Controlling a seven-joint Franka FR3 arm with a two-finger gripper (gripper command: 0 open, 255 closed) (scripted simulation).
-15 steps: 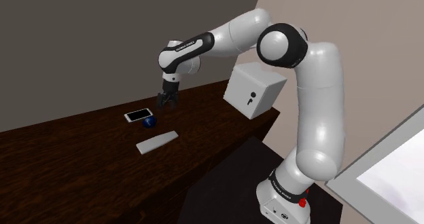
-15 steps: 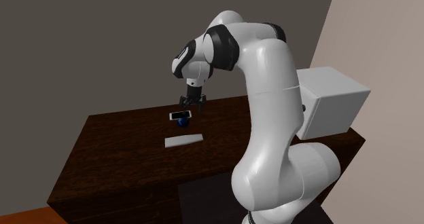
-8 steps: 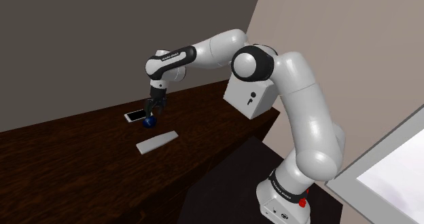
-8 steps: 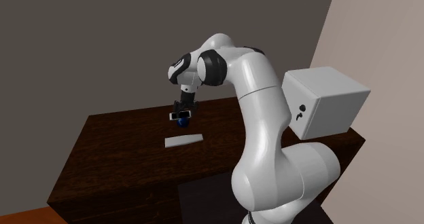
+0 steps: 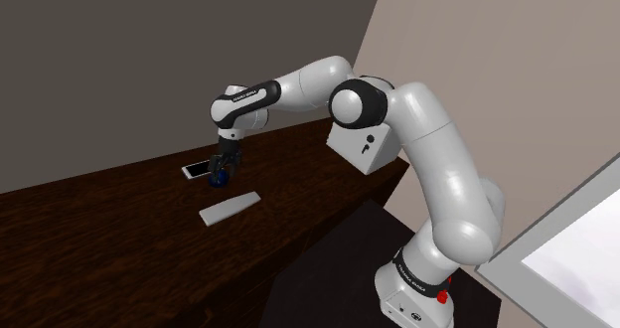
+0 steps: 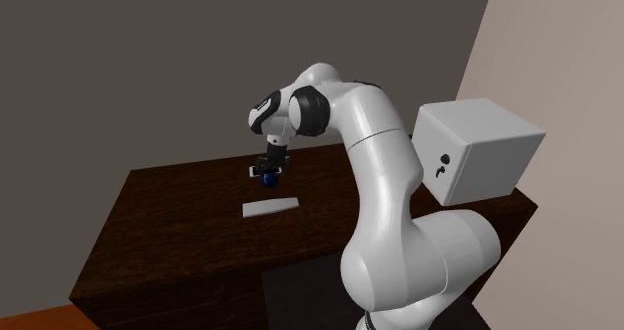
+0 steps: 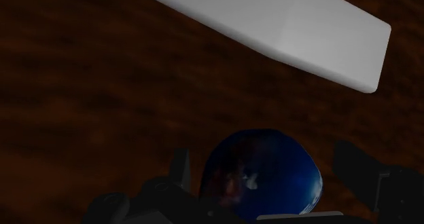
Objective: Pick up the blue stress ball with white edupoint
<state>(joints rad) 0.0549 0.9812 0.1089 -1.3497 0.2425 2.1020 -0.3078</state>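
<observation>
Count: you are looking at 1 white arm (image 5: 437, 167), 1 black gripper (image 5: 221, 167), 1 blue ball (image 5: 220, 179), 1 white-edged phone (image 5: 199, 167) with a dark screen, 1 flat white bar (image 5: 230, 208) and 1 white box (image 5: 363, 149), all on 1 dark wooden table (image 5: 99, 237). The arm is rising from 1 stand (image 5: 412, 296) at the shoulder view's lower right.

Writing: you are getting nothing readable. Small lettering is showing on the arm's forearm band and near its base, too small to make out. The box is carrying 1 dark keyhole-shaped mark. In the wrist view the ball is showing 1 small pale patch with no letters you can read.

Ball and gripper: the ball is sitting on the table, just beside the phone and near the bar. The gripper is hanging directly over it, pointing down. In the wrist view, 2 fingers (image 7: 180, 170) are standing apart, 1 on each side of the ball. The first is lying close against the ball. The other is showing a strip of table between itself and the ball. The jaws are spread, straddling the ball and not clamping it.

In the second exterior view the gripper is covering most of the phone, and the ball is peeking out just under the fingertips.
</observation>
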